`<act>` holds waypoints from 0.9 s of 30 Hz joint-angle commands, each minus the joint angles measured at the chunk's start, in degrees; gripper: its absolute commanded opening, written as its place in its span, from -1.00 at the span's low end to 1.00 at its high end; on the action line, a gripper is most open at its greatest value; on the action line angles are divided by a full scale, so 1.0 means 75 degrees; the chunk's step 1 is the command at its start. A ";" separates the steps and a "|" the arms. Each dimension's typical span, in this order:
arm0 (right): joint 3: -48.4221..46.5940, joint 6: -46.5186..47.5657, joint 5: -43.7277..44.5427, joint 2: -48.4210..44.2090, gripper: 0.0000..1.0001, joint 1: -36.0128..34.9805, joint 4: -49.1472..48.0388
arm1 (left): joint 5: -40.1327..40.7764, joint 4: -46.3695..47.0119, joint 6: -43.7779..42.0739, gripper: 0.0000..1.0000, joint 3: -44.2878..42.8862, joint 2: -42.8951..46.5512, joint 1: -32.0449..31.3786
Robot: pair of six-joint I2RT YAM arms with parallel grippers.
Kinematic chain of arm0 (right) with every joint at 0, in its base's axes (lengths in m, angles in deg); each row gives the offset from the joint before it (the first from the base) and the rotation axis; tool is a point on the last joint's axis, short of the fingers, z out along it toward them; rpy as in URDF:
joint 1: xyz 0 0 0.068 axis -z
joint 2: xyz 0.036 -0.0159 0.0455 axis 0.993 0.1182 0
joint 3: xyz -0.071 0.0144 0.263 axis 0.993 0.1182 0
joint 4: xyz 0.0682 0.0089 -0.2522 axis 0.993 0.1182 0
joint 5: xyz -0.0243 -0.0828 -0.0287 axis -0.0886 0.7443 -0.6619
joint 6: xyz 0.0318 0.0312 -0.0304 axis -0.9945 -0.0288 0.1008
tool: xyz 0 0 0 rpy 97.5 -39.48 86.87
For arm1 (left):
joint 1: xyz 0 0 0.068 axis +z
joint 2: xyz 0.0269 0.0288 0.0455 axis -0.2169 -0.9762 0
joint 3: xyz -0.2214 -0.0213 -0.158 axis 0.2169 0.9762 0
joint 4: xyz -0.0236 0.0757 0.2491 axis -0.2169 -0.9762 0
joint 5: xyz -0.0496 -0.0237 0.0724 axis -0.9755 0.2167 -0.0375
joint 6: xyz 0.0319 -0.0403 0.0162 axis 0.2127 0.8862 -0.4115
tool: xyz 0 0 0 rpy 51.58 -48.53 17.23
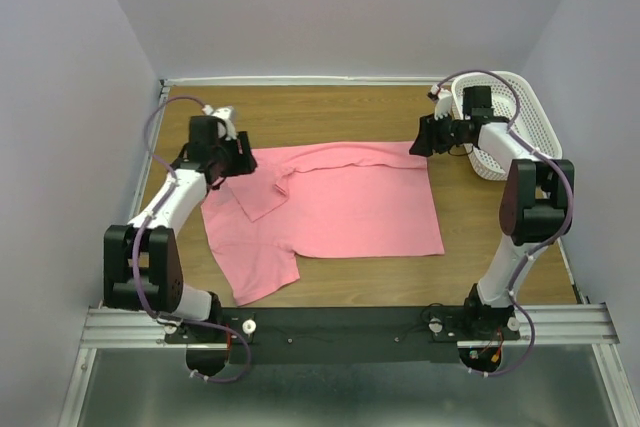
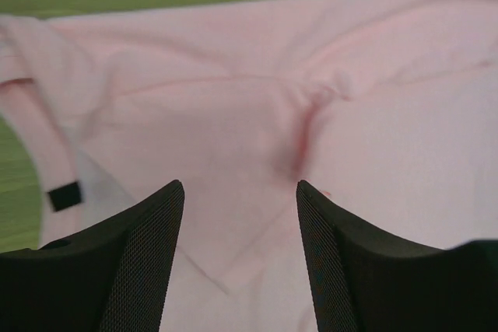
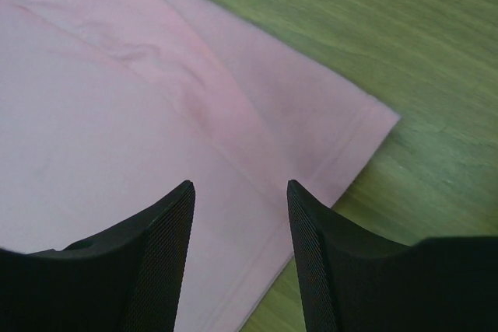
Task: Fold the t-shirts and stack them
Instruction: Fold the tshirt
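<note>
The left gripper (image 2: 237, 192) is being seen with its jaws well parted and nothing pinched between them, poised over a creased ridge near the far left corner of the salmon-pink t-shirt (image 1: 340, 202). The right gripper (image 3: 238, 188) is likewise being presented open and empty, over the shirt's far right corner, where the stitched hem meets bare wood.

The shirt is lying spread flat between the two arms, with one flap turned in across its left side. It is being judged light, limp and soft. Lifted from one point, it would likely sag and wrinkle, so hold is best taken at the hemmed corners, both at once, with every layer caught.

The wooden table (image 1: 330, 112) is being judged smooth, so the cloth may slide when dragged. A white perforated basket (image 1: 520, 117) is standing at the far right corner, just beside the right arm. Pale walls are closing the space in on three sides.
</note>
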 commanded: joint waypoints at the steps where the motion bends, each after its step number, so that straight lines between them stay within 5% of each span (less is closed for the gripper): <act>1: -0.0524 -0.0522 0.0851 0.0480 0.18 0.0013 -0.0152 | -0.0880 0.0886 0.0541 0.27 0.0022 -0.0489 0.1095; 5: -0.0467 -0.0546 0.0546 0.0505 0.18 0.0002 -0.0187 | -0.1937 0.0854 0.0249 -0.10 -0.0363 -0.1110 0.0676; 13: -0.0185 -0.0452 0.0487 0.0411 0.18 0.0002 -0.0222 | -0.2301 0.0712 0.0049 -0.10 -0.0412 -0.1638 0.0029; 23: -0.0150 -0.0523 0.0335 0.0318 0.18 0.0002 -0.0222 | -0.1351 0.0197 0.0026 -0.07 -0.0704 -0.2118 -0.0709; 27: -0.0103 -0.0488 0.0335 0.0283 0.19 0.0002 -0.0222 | -0.1270 0.0103 0.0061 -0.39 -0.0891 -0.2271 -0.0931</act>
